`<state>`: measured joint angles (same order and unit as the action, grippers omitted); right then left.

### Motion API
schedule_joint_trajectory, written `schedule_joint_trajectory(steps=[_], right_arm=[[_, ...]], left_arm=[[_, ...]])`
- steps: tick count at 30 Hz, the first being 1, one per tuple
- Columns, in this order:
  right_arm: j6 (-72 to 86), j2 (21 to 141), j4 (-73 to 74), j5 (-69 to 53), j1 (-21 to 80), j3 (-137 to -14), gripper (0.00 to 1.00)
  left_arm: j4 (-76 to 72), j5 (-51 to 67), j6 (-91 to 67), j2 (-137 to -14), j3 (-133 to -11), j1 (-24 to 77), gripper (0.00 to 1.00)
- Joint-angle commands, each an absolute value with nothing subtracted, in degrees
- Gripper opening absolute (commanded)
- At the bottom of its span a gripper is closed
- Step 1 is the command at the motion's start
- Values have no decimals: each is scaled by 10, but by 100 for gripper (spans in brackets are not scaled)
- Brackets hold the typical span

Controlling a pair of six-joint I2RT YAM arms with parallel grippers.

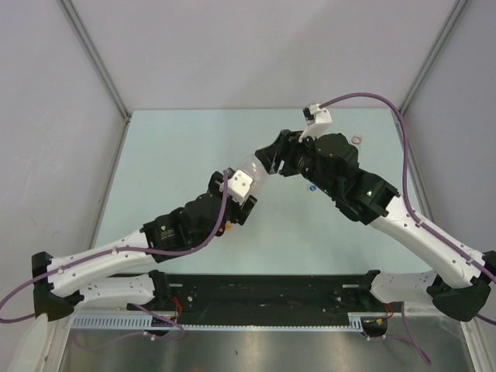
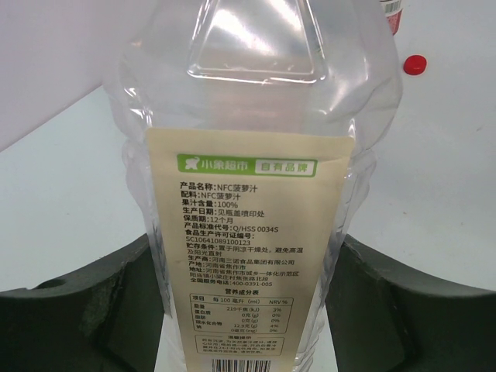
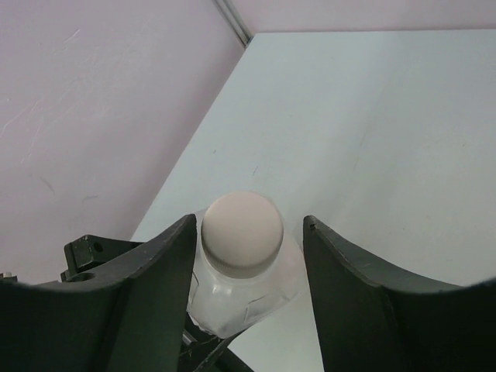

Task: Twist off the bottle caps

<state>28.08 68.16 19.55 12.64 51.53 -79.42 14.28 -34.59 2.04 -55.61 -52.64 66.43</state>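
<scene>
Left claw (image 2: pixel 246 244): is pinching the large bottle (image 2: pixel 252 178) low on its labelled body, pressing in from both sides.
Large bottle: is being held between the two arms and appears to be raised off the table (image 1: pixel 170 155), with its neck tilting toward the right arm (image 1: pixel 403 217).
White cap (image 3: pixel 242 232): is sitting on the large bottle's neck, facing the right wrist camera, and is not yet off.
Right claw (image 3: pixel 248 225): is straddling the white cap with its jaws spread. A thin gap is showing on one side and a wider one on the other, so it is not gripping anything.
Blue cap (image 1: pixel 311 188): is lying loose on the table just beside the right arm, apart from any bottle.
Red cap (image 2: pixel 415 65): is lying on the table beyond the large bottle, near the red-labelled bottle (image 2: pixel 394 12). Only a sliver of that bottle is showing, so I cannot tell how its neck looks.
Done so far: the blue and red caps are looking already unscrewed, since both are resting free on the table.
Remaining: the white cap is waiting to be clamped and twisted off while the left claw is steadying the bottle. By my judgement, this is the last of the three.
</scene>
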Motion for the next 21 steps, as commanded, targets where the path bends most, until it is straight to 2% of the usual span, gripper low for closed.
schedule_joint_trajectory(steps=[1, 3, 6, 7, 9, 10, 12, 14, 17, 18, 20, 21], right_arm=[[276, 684, 167, 127, 518, -818, 56], [276, 684, 167, 125, 518, -818, 52], [273, 685, 171, 121, 518, -818, 38], [272, 684, 173, 120, 518, -818, 31], [270, 684, 176, 113, 518, -818, 22], [267, 682, 179, 111, 519, -818, 10], [261, 679, 187, 100, 518, -818, 0], [244, 673, 194, 67, 519, -814, 0], [218, 660, 192, 7, 518, -806, 0], [204, 650, 193, -59, 518, -804, 0], [176, 634, 187, -105, 518, -802, 0], [167, 626, 186, -152, 518, -796, 0]], left_arm=[[114, -359, 33, -552, -548, 671, 0], [114, -359, 34, -552, -548, 671, 0], [113, -360, 35, -553, -548, 671, 0], [113, -361, 35, -552, -548, 671, 0], [111, -359, 37, -550, -548, 670, 0], [108, -359, 37, -547, -548, 670, 0], [102, -350, 38, -539, -545, 671, 1], [91, -324, 40, -517, -541, 671, 0], [81, -224, 43, -482, -540, 671, 0], [80, -125, 41, -466, -547, 670, 0], [86, -52, 37, -451, -555, 669, 0], [89, 29, 33, -447, -568, 669, 0]])
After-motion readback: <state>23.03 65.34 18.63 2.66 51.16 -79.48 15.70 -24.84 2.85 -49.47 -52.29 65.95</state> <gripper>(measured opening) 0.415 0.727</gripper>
